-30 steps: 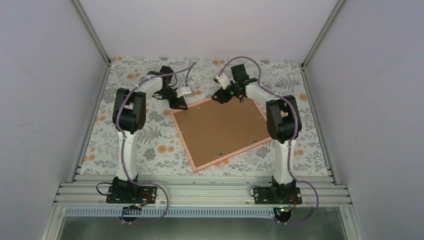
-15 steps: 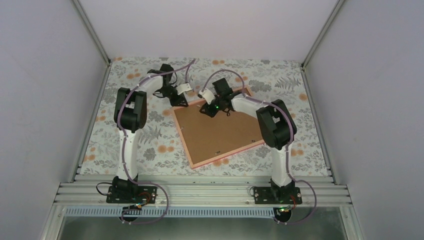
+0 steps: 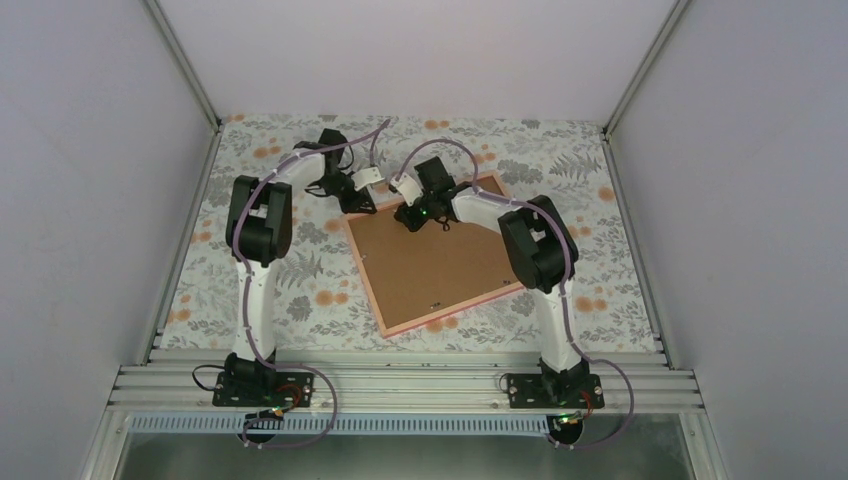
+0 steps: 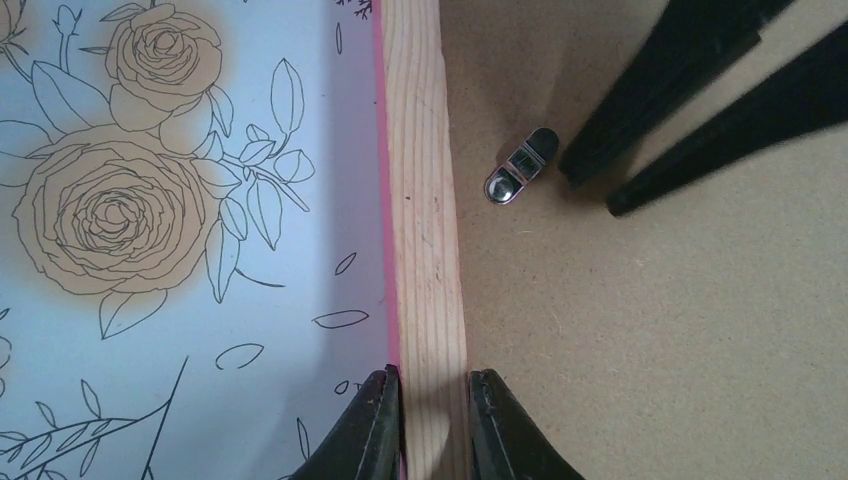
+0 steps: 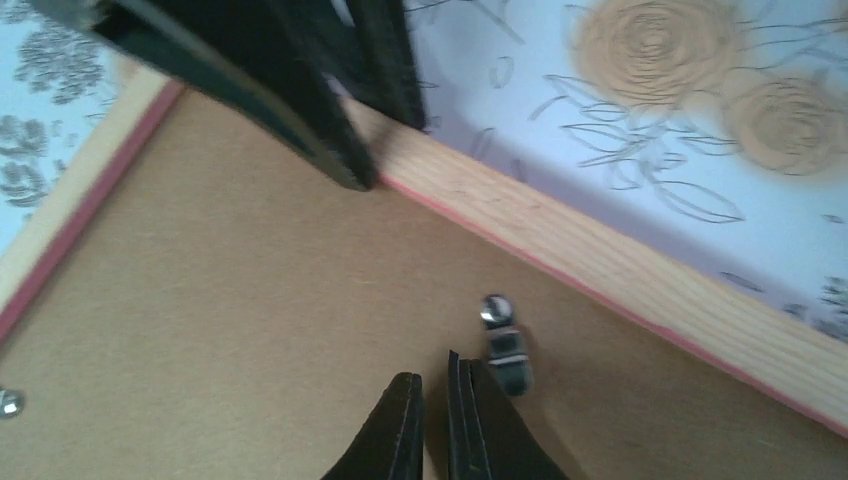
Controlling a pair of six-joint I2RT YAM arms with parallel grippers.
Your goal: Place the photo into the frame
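Observation:
The frame lies face down on the flowered table, its pale wooden rail edged in pink. A brown backing board fills it. The photo is hidden. My left gripper sits at the frame's far left corner and is shut on the rail, one finger on each side. My right gripper hovers over the board close by, shut with nothing between its fingers. A small metal turn clip lies just right of its tips.
The turn clip lies between the two grippers, and the right fingers stand close to the left ones. A second fastener sits on the board's edge. White walls enclose the flowered table.
My right gripper has swung left across the board toward the left gripper and has closed. The frame has turned slightly, its near left corner moving left. The left gripper kept its hold.

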